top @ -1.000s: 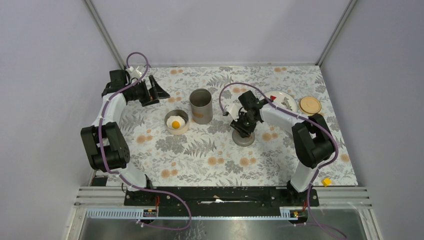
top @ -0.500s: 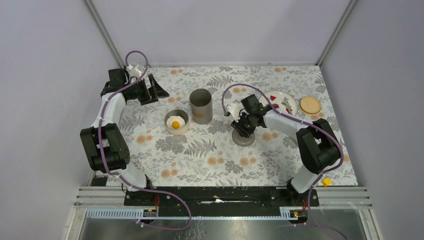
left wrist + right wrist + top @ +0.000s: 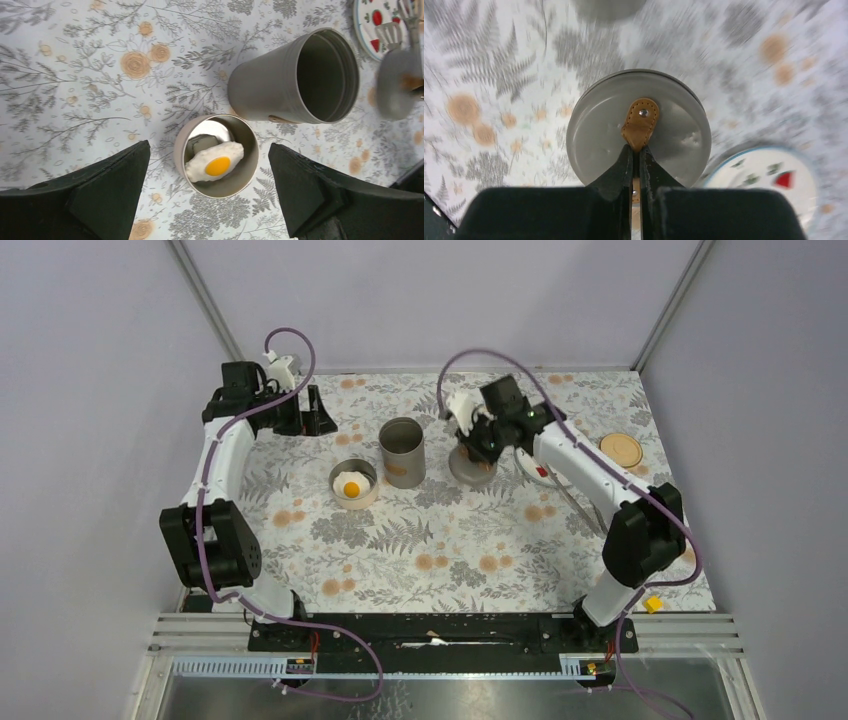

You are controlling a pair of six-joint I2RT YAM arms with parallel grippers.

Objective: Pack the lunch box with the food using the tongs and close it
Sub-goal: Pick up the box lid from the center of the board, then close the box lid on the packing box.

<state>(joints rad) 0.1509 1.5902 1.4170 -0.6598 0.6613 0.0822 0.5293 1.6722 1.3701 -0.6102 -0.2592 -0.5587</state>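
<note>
The fried egg (image 3: 216, 162) lies in a low round tin (image 3: 353, 483) of the lunch box, next to the tall grey can (image 3: 401, 452). My left gripper (image 3: 209, 150) hangs open above that tin, one finger on each side, touching nothing. The round grey lid (image 3: 639, 127) is held off the table by its brown leather tab (image 3: 640, 122), with my right gripper (image 3: 636, 150) shut on the tab just right of the tall can. The silver tongs (image 3: 575, 505) lie slanting on the table by the plate. A red piece (image 3: 785, 179) rests on the white plate (image 3: 769, 175).
A round wooden disc (image 3: 620, 450) lies at the back right. A small yellow block (image 3: 653, 604) sits at the front right edge. Grey walls close in the table on three sides. My right arm hides most of the plate in the top view.
My right gripper has closed on the lid's tab and carried the lid up and back, from the middle of the table to beside the tall can. My left gripper shifted slightly backward.
</note>
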